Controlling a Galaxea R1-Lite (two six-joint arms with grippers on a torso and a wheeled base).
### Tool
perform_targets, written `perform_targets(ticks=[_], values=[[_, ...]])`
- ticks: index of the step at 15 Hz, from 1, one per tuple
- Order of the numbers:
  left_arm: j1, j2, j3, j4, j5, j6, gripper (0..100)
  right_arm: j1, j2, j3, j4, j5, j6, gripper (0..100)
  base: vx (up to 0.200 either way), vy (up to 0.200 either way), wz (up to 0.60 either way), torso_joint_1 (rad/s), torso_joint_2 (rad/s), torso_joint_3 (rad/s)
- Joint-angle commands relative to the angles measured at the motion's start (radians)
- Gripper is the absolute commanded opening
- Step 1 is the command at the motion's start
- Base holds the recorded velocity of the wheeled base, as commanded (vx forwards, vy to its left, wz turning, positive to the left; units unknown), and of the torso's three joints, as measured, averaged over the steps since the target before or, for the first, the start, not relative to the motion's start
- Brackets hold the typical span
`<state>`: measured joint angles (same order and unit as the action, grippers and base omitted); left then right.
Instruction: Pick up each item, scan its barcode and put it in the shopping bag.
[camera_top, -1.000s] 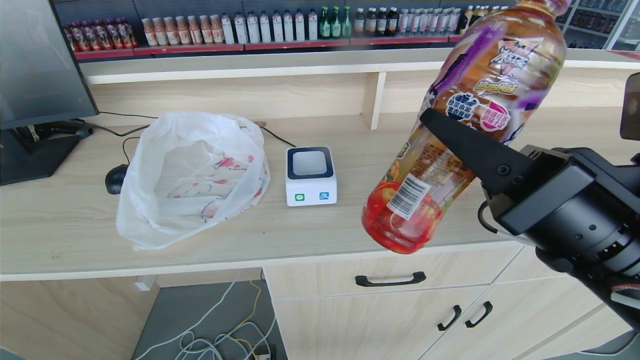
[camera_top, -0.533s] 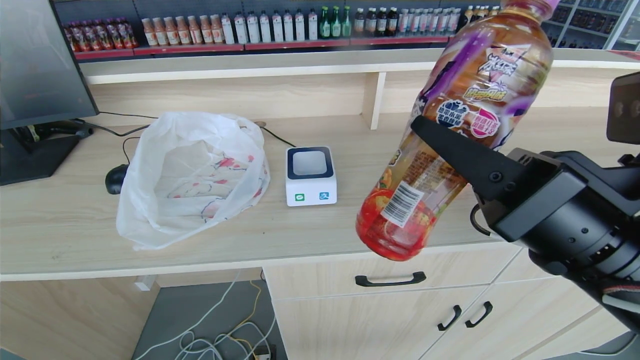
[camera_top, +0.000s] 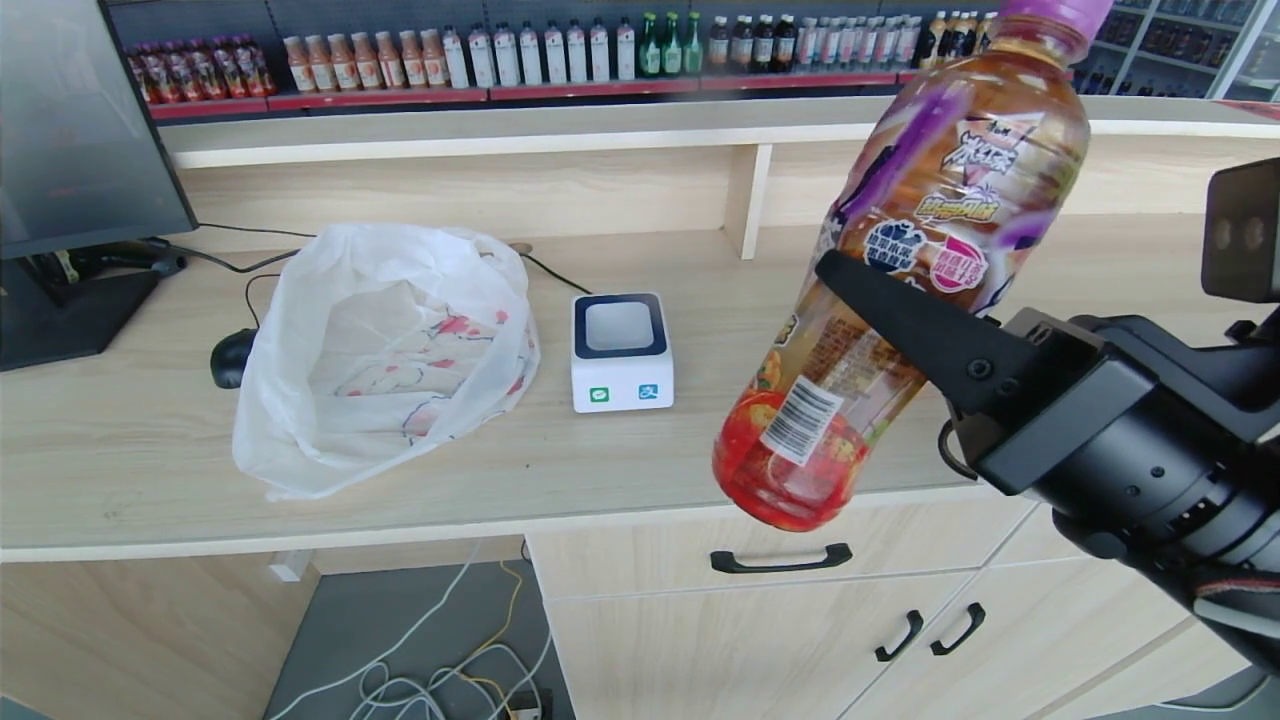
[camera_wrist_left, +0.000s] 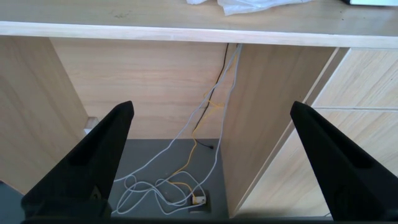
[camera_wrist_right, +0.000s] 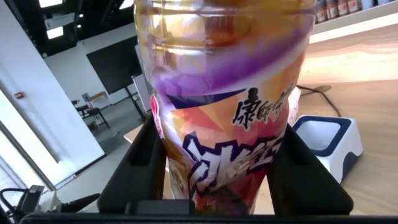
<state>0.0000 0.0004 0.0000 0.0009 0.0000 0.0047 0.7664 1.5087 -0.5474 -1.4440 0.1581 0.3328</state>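
Note:
My right gripper (camera_top: 900, 320) is shut on a tea bottle (camera_top: 900, 260) with a purple cap and a colourful label, held in the air above the counter's front edge at the right. The bottle tilts, cap up and away, and its barcode (camera_top: 797, 420) near the base faces the head camera. In the right wrist view the tea bottle (camera_wrist_right: 224, 106) stands between the black fingers (camera_wrist_right: 140, 162). A white scanner box (camera_top: 621, 351) sits mid-counter, left of the bottle. The white shopping bag (camera_top: 385, 350) lies open further left. My left gripper (camera_wrist_left: 211, 162) hangs open below the counter.
A monitor (camera_top: 85, 130) and a black mouse (camera_top: 232, 357) stand at the counter's left end. A raised shelf with a divider (camera_top: 745, 200) runs behind. Drawers with black handles (camera_top: 780, 560) are under the counter, and cables (camera_top: 430, 660) lie on the floor.
The right gripper has shifted the bottle slightly left and down, standing it a little more upright. Its purple cap has come further into view. Bag and scanner have not moved.

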Motion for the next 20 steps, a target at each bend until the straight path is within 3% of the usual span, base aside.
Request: perform_targets(ticks=[1, 3, 10, 13, 16, 20], values=[[0.0, 0.001, 0.0, 0.001, 0.0, 0.0, 100, -0.009, -0.004, 0.047, -0.004, -0.002, -0.003, 0, 0.0, 0.0, 0.0, 0.0, 0.0, 0.0], [0.0, 0.0, 0.0, 0.001, 0.0, 0.0, 100, -0.012, -0.013, 0.069, -0.003, -0.02, -0.018, 0, 0.0, 0.0, 0.0, 0.0, 0.0, 0.0], [0.0, 0.001, 0.0, 0.001, 0.0, 0.0, 100, -0.061, 0.042, 0.112, -0.001, -0.241, -0.23, 0, 0.0, 0.0, 0.0, 0.0, 0.0, 0.0], [0.0, 0.0, 0.0, 0.001, 0.0, 0.0, 100, -0.099, 0.038, 0.104, -0.004, -0.359, -0.443, 0, 0.0, 0.0, 0.0, 0.0, 0.0, 0.0], [0.0, 0.0, 0.0, 0.001, 0.0, 0.0, 100, -0.094, 0.016, 0.09, -0.007, -0.469, -0.561, 0, 0.0, 0.0, 0.0, 0.0, 0.0, 0.0], [0.0, 0.001, 0.0, 0.001, 0.0, -0.002, 100, -0.093, -0.008, 0.067, -0.009, -0.485, -0.656, 0, 0.0, 0.0, 0.0, 0.0, 0.0, 0.0]])
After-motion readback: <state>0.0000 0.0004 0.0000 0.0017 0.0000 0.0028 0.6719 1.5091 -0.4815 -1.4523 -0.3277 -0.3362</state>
